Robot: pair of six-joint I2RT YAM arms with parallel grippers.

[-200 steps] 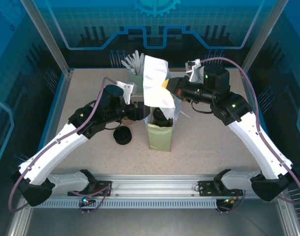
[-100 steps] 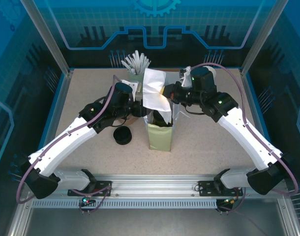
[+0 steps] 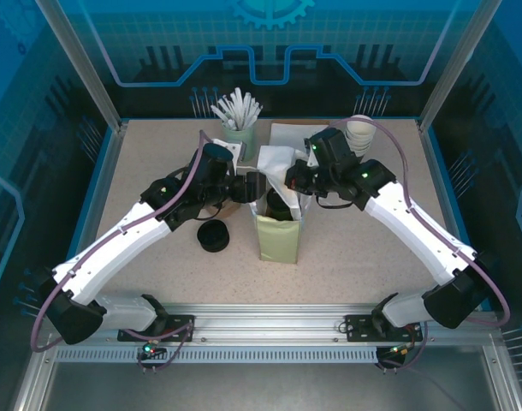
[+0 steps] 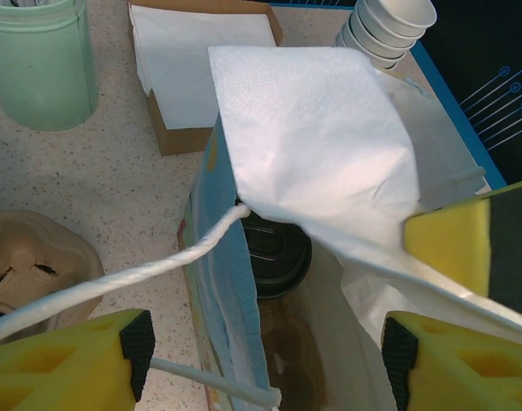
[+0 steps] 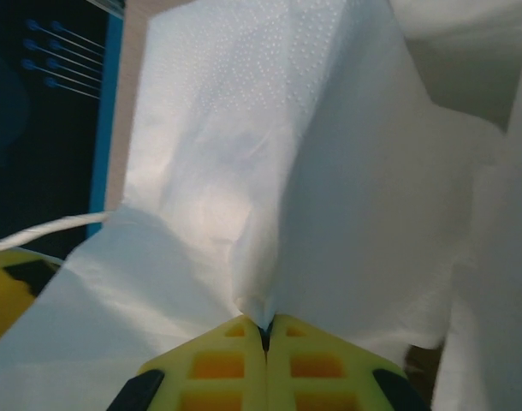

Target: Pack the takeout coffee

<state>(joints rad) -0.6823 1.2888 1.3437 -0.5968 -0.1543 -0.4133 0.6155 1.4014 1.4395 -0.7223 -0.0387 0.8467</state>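
The takeout coffee (image 4: 278, 248), a cup with a black lid, stands inside the tall paper bag (image 3: 278, 238) at mid table. My left gripper (image 4: 261, 351) is open at the bag's mouth. The bag's left wall (image 4: 231, 282) and a white handle cord (image 4: 115, 278) lie between its fingers, and in the top view the left gripper (image 3: 251, 187) is at the bag's left side. My right gripper (image 5: 263, 330) is shut on a corner of a white napkin (image 5: 269, 154). It holds the napkin (image 3: 272, 163) over the bag's opening, half covering the cup.
A loose black lid (image 3: 213, 235) lies left of the bag. At the back stand a green cup of sticks (image 3: 238, 128), a box of napkins (image 3: 293, 135) and stacked paper cups (image 3: 359, 130). A brown pulp tray (image 4: 30, 265) sits beside my left fingers.
The right gripper has come down and left, lowering the napkin from high above the bag to its mouth. The left arm shifted slightly toward the bag and its gripper closed briefly, then opened again.
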